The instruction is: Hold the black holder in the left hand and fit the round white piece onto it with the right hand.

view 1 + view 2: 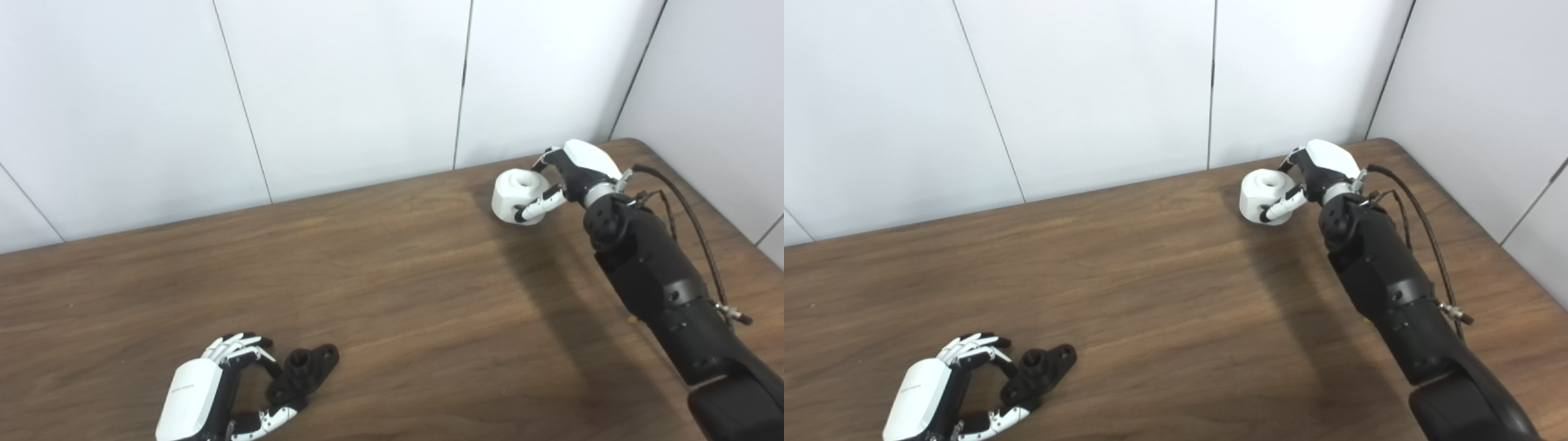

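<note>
While the left eye view showed the right hand (566,177) clasping the round white piece (517,196), fingers wrapped round its rigid, smooth-looking sides, the right eye view showed the left hand (949,392) curled about the black holder (1038,370), perhaps not yet gripping; it looked light and stiff.

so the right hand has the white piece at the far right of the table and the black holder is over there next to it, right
Not quite. The right hand does grip the white piece at the far right, but the black holder lies near the front left, at the left hand, as the left eye view shows.
</note>
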`<state>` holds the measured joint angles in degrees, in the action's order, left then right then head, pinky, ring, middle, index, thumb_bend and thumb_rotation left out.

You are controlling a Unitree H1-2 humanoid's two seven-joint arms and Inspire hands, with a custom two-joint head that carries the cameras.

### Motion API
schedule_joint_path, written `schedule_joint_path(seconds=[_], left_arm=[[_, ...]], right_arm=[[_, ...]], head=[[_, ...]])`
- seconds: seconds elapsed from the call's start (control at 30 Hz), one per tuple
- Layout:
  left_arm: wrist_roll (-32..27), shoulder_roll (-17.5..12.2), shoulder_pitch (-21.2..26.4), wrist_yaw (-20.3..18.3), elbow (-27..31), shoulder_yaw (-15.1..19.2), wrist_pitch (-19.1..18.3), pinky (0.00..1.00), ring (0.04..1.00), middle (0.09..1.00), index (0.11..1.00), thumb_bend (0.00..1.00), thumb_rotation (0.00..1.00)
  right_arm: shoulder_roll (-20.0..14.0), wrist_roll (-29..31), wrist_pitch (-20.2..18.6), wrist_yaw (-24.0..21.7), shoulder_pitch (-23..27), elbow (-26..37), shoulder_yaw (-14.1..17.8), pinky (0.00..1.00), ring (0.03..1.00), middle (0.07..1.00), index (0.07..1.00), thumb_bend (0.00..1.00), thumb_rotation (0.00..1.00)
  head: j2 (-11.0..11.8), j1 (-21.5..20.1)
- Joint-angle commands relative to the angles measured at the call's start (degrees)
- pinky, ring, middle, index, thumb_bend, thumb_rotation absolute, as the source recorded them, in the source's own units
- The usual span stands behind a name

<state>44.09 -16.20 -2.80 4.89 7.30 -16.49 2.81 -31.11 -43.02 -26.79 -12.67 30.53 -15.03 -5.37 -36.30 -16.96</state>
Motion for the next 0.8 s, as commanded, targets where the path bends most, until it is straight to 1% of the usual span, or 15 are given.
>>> schedule_joint_path(seconds=[0.0, 0.3, 0.53, 0.63, 0.7, 0.73, 0.77], left_arm=[[1.14, -0.7, -1.83, -2.24, 0.15, -0.21, -1.62, 0.88, 0.819, 0.749, 0.485, 0.52, 0.04], [0.93, -0.65, -1.84, -2.59, 0.24, -0.02, -1.8, 0.89, 0.823, 0.749, 0.485, 0.52, 0.04], [0.93, -0.61, -1.78, -2.48, 0.14, 0.01, -1.51, 0.88, 0.813, 0.738, 0.484, 0.52, 0.04], [1.15, -0.59, -1.83, -2.54, 0.29, -0.07, -1.58, 0.88, 0.813, 0.739, 0.485, 0.52, 0.04], [1.31, -0.54, -1.85, -2.51, 0.38, -0.12, -1.61, 0.88, 0.813, 0.738, 0.485, 0.52, 0.04], [1.4, -0.52, -1.85, -2.49, 0.39, -0.15, -1.61, 0.88, 0.812, 0.738, 0.485, 0.52, 0.04], [1.45, -0.53, -1.82, -2.38, 0.31, -0.18, -1.46, 0.88, 0.812, 0.738, 0.485, 0.52, 0.04]], right_arm=[[-2.26, -0.5, 0.01, 1.01, 2.62, 1.16, 0.62, 1.0, 1.0, 0.928, 0.65, 0.84, 0.25], [-3.12, 0.6, 0.21, 1.12, 2.61, 1.07, 0.41, 1.0, 1.0, 0.926, 0.657, 0.86, 0.23], [-3.16, 1.02, 0.23, 1.57, 2.55, 1.07, 0.02, 1.0, 0.998, 0.919, 0.64, 0.85, 0.22], [-2.95, 1.22, 0.54, 2.53, 2.53, 0.86, 0.09, 1.0, 0.993, 0.913, 0.616, 0.84, 0.21], [-2.54, 2.16, 1.67, 3.98, 2.36, 0.71, 0.73, 1.0, 0.983, 0.894, 0.519, 0.61, 0.16], [-2.12, 3.0, 1.98, 4.91, 2.29, 0.58, 1.3, 1.0, 0.982, 0.892, 0.513, 0.59, 0.16], [-1.69, 3.81, 1.85, 5.54, 2.28, 0.52, 1.81, 1.0, 0.974, 0.873, 0.497, 0.55, 0.14]], head=[[-0.03, 0.08], [-0.05, 0.04], [-0.05, 0.04], [-0.11, -0.06], [-0.11, 0.03], [-0.16, 0.05], [-0.16, 0.05]])
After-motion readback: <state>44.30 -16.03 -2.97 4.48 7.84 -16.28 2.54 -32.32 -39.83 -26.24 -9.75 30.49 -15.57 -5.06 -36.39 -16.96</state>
